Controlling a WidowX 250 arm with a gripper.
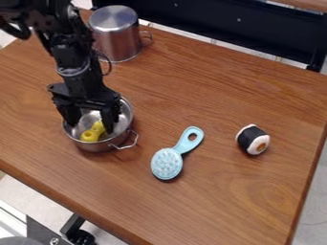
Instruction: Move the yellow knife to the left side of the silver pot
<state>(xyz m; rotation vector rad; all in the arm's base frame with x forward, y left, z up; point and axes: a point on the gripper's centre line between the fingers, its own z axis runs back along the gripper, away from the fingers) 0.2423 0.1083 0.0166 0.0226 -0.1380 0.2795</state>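
One pale-blue brush (167, 163), on the tabletop (217, 206). One toy sushi roll (254, 139), well apart from it. One yellow knife (93, 132), which we find inside the silver pot (96, 146), between the parted fingers of our released end effector (91, 125). One metal cup (117, 36), beyond.

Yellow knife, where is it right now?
The yellow knife is on the left of the camera view, inside the nearer silver pot, down at the open gripper.
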